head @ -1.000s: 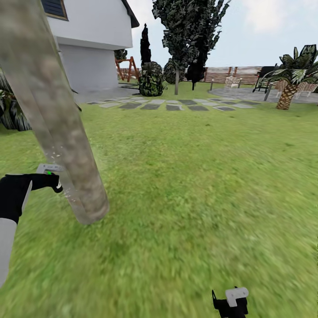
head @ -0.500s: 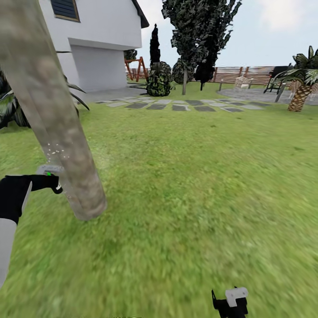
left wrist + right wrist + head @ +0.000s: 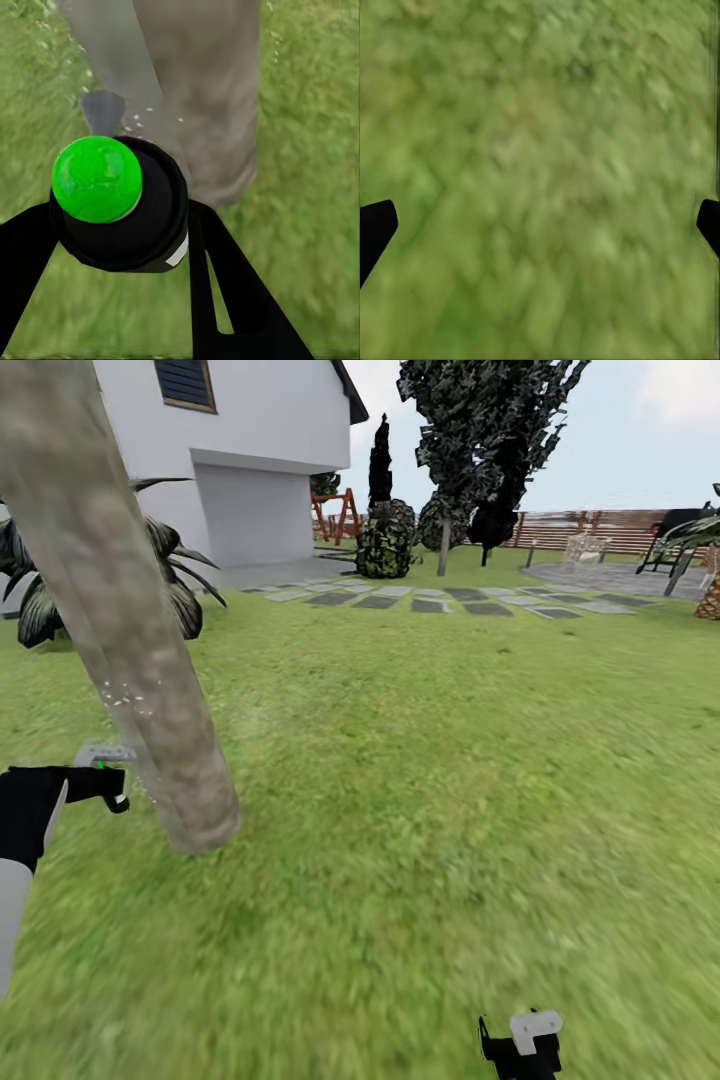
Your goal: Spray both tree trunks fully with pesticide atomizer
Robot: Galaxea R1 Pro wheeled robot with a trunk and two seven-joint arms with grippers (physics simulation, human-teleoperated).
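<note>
The near tree trunk [image 3: 130, 650], thick and mottled grey-brown, slants from the top left down to the grass. Just left of its base, my left gripper [image 3: 103, 784] is shut on the pesticide atomizer [image 3: 100, 756]. In the left wrist view the atomizer [image 3: 124, 217] shows a black body, a green cap and a grey nozzle aimed at the trunk [image 3: 202, 97], with white droplets flecking the bark. A second tree [image 3: 443, 545] stands far off by the stepping stones. My right gripper [image 3: 520, 1042] hangs low over grass, open and holding nothing [image 3: 540, 225].
A white house [image 3: 260, 450] stands at the back left, with a spiky dark plant [image 3: 180, 590] in front of it. Grey stepping stones [image 3: 440, 603] cross the lawn ahead. A wooden fence [image 3: 600, 530], a round dark bush [image 3: 385, 540] and garden chairs lie beyond. Open grass spreads to the right.
The whole view has swung left, so the background has slid right. My left gripper with the atomizer sits slightly further from the trunk. The right gripper has not moved.
</note>
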